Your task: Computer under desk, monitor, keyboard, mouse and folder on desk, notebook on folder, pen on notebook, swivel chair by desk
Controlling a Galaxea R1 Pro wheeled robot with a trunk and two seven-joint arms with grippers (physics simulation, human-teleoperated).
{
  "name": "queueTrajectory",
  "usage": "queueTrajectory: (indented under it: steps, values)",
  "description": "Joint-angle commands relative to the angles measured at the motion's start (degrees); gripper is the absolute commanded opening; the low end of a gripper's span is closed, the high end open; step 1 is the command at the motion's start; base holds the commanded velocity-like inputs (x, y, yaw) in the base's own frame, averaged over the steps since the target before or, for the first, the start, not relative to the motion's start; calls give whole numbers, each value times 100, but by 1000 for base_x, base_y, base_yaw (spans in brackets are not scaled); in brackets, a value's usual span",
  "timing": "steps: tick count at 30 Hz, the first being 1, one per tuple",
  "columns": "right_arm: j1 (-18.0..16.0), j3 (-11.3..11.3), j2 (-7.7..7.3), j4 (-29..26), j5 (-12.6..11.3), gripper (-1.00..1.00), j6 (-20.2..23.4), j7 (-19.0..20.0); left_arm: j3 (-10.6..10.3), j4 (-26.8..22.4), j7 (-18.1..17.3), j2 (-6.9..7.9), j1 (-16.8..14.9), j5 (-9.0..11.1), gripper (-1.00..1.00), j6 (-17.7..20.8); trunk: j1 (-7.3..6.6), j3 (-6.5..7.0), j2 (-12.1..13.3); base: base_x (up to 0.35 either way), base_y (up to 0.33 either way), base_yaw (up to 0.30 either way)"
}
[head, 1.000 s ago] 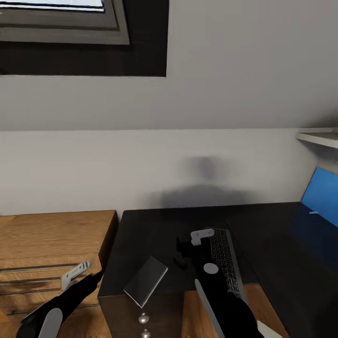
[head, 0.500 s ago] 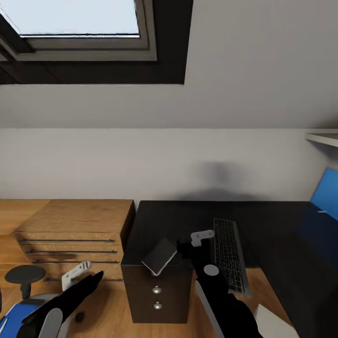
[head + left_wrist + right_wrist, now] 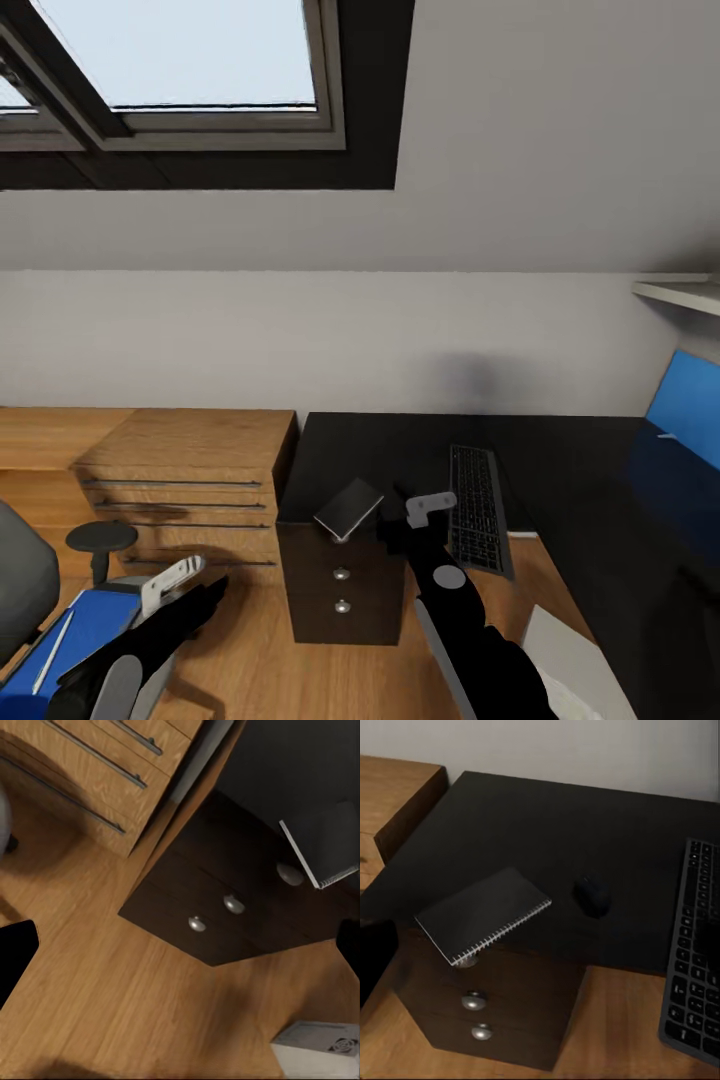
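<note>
The dark grey notebook (image 3: 348, 509) lay at the front left corner of the black worktop (image 3: 560, 470), overhanging the edge above the three-drawer unit (image 3: 340, 590), with the small black mouse (image 3: 593, 895) just beside it and the keyboard (image 3: 477, 507) further right. The blue folder (image 3: 75, 635), a white pen (image 3: 52, 637) lying on it, rested on the swivel chair (image 3: 20, 585) at lower left, well apart from the worktop. The left gripper (image 3: 172, 583) hung over the wood floor (image 3: 112, 997) near the chair and the right gripper (image 3: 430, 506) hovered between notebook and keyboard; whether either pair of jaws was apart or together could not be told.
</note>
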Motion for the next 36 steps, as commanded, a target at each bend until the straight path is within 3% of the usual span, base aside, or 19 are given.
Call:
queueTrajectory:
  steps: [1,6,13,14,18,20,24,27,30,31,33,34,36]
  values:
    - [-6,6,-1,0,7,100,38,-30,3,-8,44,0,-6,60,100,27,-23,5,29,-342,0,0]
    - [-6,6,-1,74,8,100,-35,-29,-3,-1,48,-4,-6,54,100,25,-132,100,230,-342,0,0]
    - [-6,10,2,673,16,100,-564,-38,-102,32,42,-13,-6,42,100,-5,-220,221,390,-342,0,0]
    - [-4,0,-4,985,21,100,-858,-91,-135,153,26,-10,-7,45,100,-21,-220,229,390,-342,0,0]
    - [31,-5,-14,1260,17,100,-1200,-304,-189,580,10,-7,-6,28,100,-26,-220,264,390,-342,0,0]
    - [75,-6,-16,1384,15,100,-1293,-397,-277,799,10,-2,-6,1,100,-26,-220,280,390,-335,0,0]
    - [193,-5,-14,1740,8,100,-1514,-533,-654,1350,10,13,-6,-171,100,-35,-220,293,390,-181,0,0]
    - [305,-2,-13,2089,2,100,-1783,-573,-917,1882,9,14,-6,-434,100,-184,-220,297,390,-62,0,0]
    - [406,0,-11,2518,-1,100,-2194,-589,-1190,2545,9,10,-6,-731,100,-673,-220,298,390,-27,0,0]
    - [438,0,-11,2760,-1,100,-2424,-594,-1342,2872,9,7,-6,-854,100,-1017,-220,298,390,-13,0,0]
    - [459,1,-11,3030,-2,100,-2650,-596,-1490,3182,9,6,-6,-939,100,-1386,-220,299,390,-10,0,0]
    - [486,-1,-5,3981,-5,100,-3315,-590,-1900,4039,15,10,-6,-1057,100,-2292,-220,299,390,-2,0,0]
    - [494,-19,-6,4867,-13,100,-4006,-581,-2107,4673,33,6,-6,-1087,100,-2624,-220,299,390,-1,0,0]
